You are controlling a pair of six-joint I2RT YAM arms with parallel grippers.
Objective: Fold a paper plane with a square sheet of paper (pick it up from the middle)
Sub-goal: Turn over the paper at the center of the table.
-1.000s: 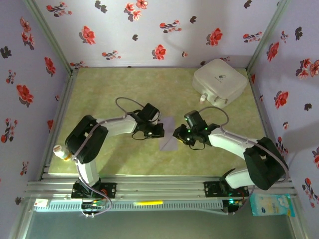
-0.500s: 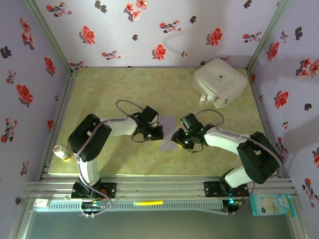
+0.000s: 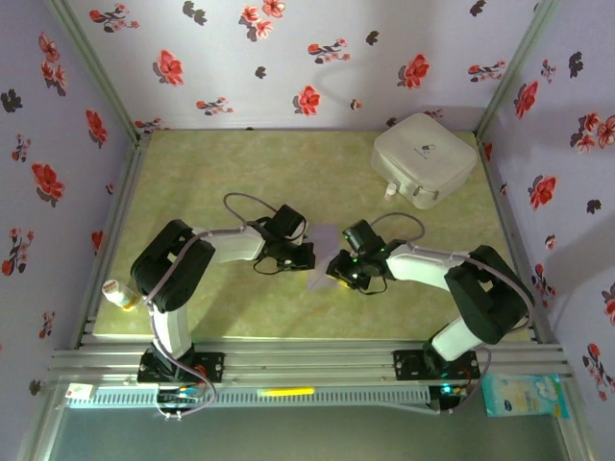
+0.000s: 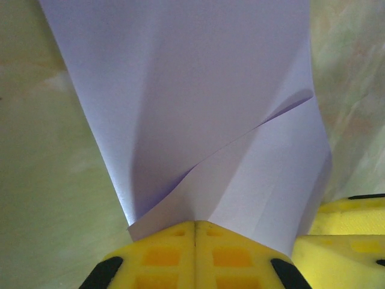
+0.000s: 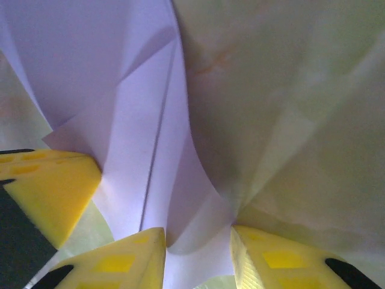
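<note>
1. The left arm reaches in from its base at the near edge, elbow out to the left, over the green marbled table [image 3: 211,173].
2. The left gripper [image 3: 309,257] sits low near the middle of the table, at the left edge of the paper. In the left wrist view its yellow fingers [image 4: 162,256] are pressed flat together with no gap. The paper runs under their tips, and the pincer is fully closed and pressing down on it.
3. The square sheet of paper [image 3: 322,240] lies at the middle of the table between the two grippers. It is partly folded. The left wrist view shows one flap overlapping another along a slanting edge [image 4: 192,108]. The right wrist view shows a straight crease running down it [image 5: 138,150]. It bows up off the table instead of lying flat.
4. The right gripper [image 3: 332,269] faces the left one from just beside it, at the sheet's right side. Its jaws stand partly apart [image 5: 198,232], and a curled edge of the sheet sits in the gap between the two yellow fingers [image 5: 135,259]. The paper is not clamped there. One left-gripper finger [image 5: 48,186] shows close by, resting on the sheet.
5. The white rounded box [image 3: 424,159] sits in the far right corner, well apart from both grippers.
</note>
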